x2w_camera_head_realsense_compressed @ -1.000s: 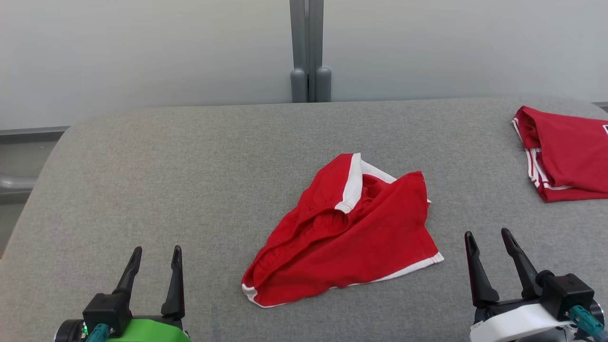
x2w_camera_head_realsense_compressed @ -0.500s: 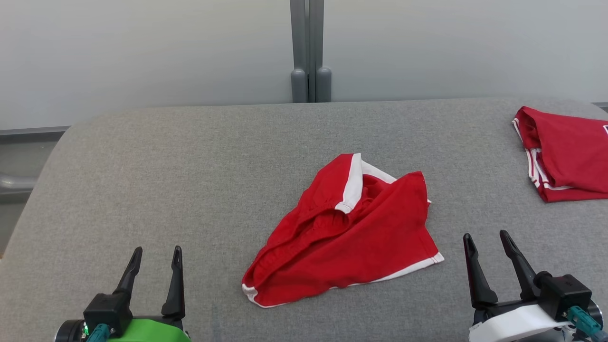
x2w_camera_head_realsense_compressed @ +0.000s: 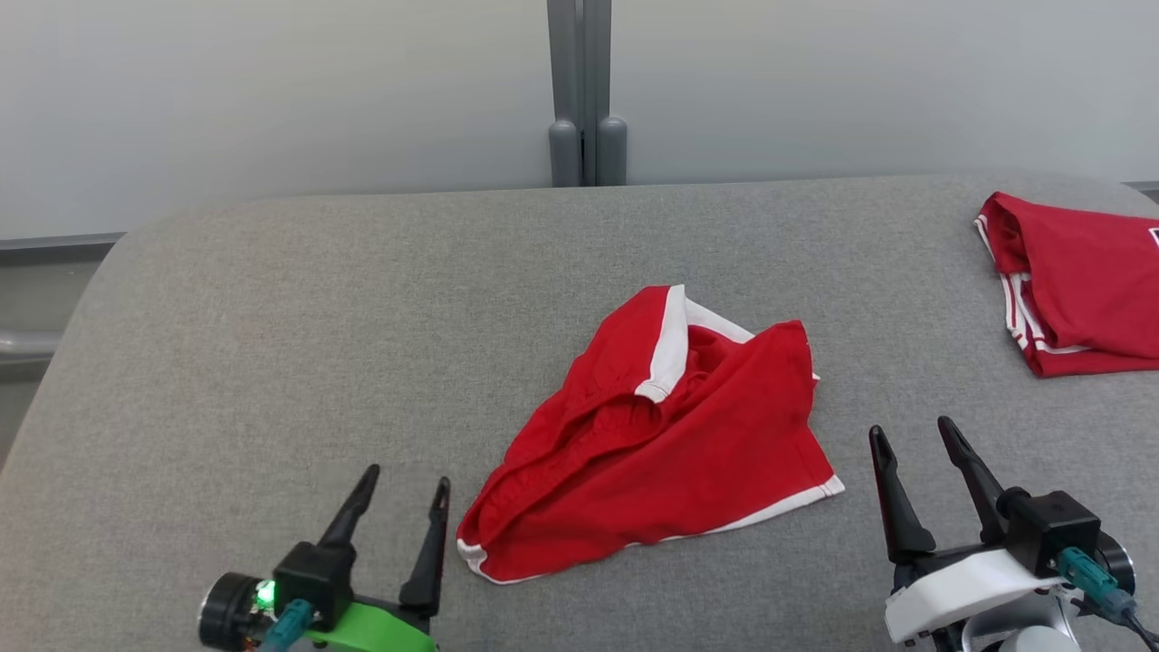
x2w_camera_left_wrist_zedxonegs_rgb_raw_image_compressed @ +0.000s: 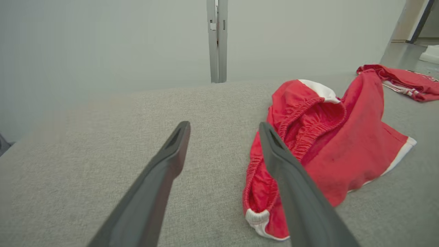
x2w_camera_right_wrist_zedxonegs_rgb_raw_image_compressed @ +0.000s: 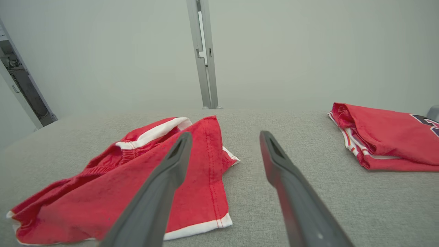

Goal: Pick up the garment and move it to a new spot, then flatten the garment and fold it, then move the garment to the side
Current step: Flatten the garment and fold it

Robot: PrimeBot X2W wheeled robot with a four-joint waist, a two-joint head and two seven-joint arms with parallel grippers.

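Two red garments lie on the grey padded table [x2w_camera_head_realsense_compressed: 272,344]: a pair of red shorts [x2w_camera_head_realsense_compressed: 661,444] with white trim, crumpled near the middle, and a folded red jersey [x2w_camera_head_realsense_compressed: 1087,281] well apart at the far right edge. The shorts sit in a loose heap, with the elastic waistband gathered and facing the robot's left, one white-edged hem running along the near right side, and a white side panel standing up at the far end. The left gripper [x2w_camera_head_realsense_compressed: 407,475] hovers low over the table just beside the shorts' near left corner, its two dark fingers spread wide with nothing between them. In the left wrist view its right finger crosses in front of the waistband end, and I cannot tell whether it touches the cloth. The right gripper [x2w_camera_head_realsense_compressed: 911,426] hangs near the shorts' near right corner, apart from the cloth, fingers likewise spread and empty. Behind the table a grey post [x2w_camera_head_realsense_compressed: 579,91] rises against a pale wall [x2w_camera_head_realsense_compressed: 226,91]
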